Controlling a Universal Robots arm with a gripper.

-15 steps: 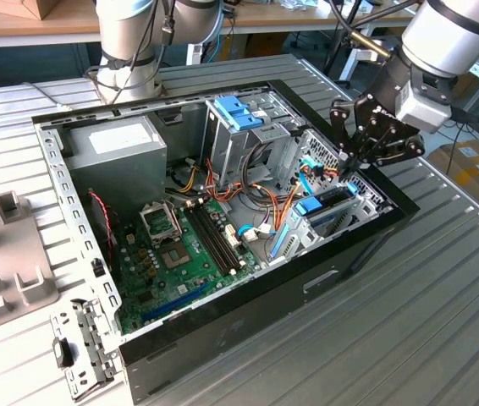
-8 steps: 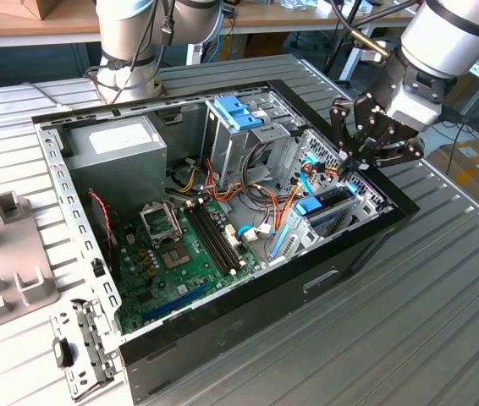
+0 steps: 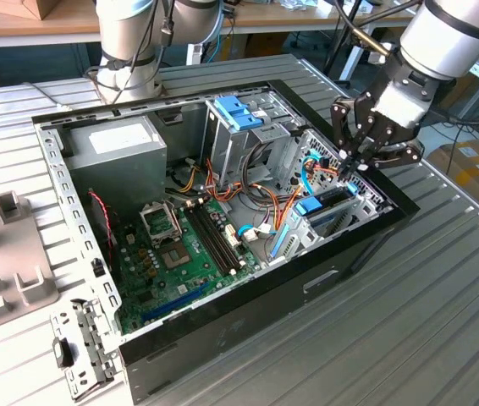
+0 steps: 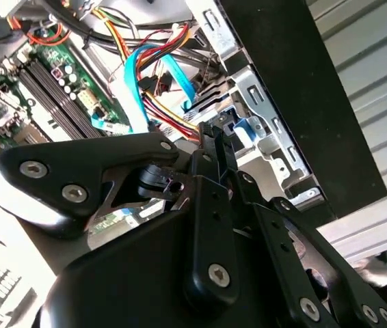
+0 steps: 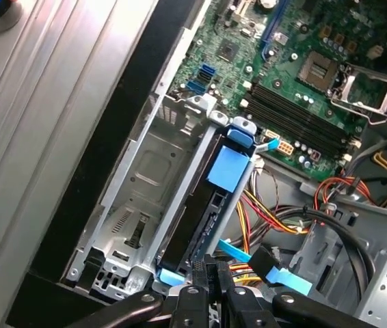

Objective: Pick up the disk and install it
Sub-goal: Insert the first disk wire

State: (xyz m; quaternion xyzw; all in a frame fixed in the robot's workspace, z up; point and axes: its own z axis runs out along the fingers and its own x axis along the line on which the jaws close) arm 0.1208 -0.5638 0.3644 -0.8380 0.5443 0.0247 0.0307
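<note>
Inside case, ext. view's right end: gripper (image 3: 351, 161) sits low over the drive bay, arm coming down from upper right.
Gripper state: fingers (image 5: 210, 280) drawn narrow, close together, tips at the near end of the disk (image 5: 204, 212); can't tell if they actually clamp it or just touch.
Disk: standing on edge in the metal bay bracket (image 5: 145, 178), dark side face showing, blue tab (image 5: 229, 167) on its upper edge, blue plastic end piece toward the motherboard (image 5: 296, 75). In ext. view the disk (image 3: 328, 207) lies seated in the bay next to the case's black side wall (image 3: 265, 296).
Bay bracket: bare silver sheet metal w/ slots, between disk and black wall (open pocket beside the disk).
Cables: light-blue flat cable (image 5: 282, 273) and red/yellow/orange wire bundle (image 5: 269, 219) just beside the disk, on the side away from the wall. In second wrist view same blue cable (image 4: 135, 89) runs past the gripper body.
Motherboard: green, w/ black RAM slots (image 3: 214, 237) and CPU socket (image 3: 159, 222), mid-case.
PSU: grey box w/ white sticker (image 3: 117, 152), far corner at ext. view's left.
Cage: tall metal, light-blue top (image 3: 239, 114), behind the bay, untouched.
Outside case: ribbed metal table (image 3: 443, 321); grey fixture block (image 3: 11, 271) and loose metal bracket (image 3: 83, 347) at ext. view's left, well apart from gripper.
</note>
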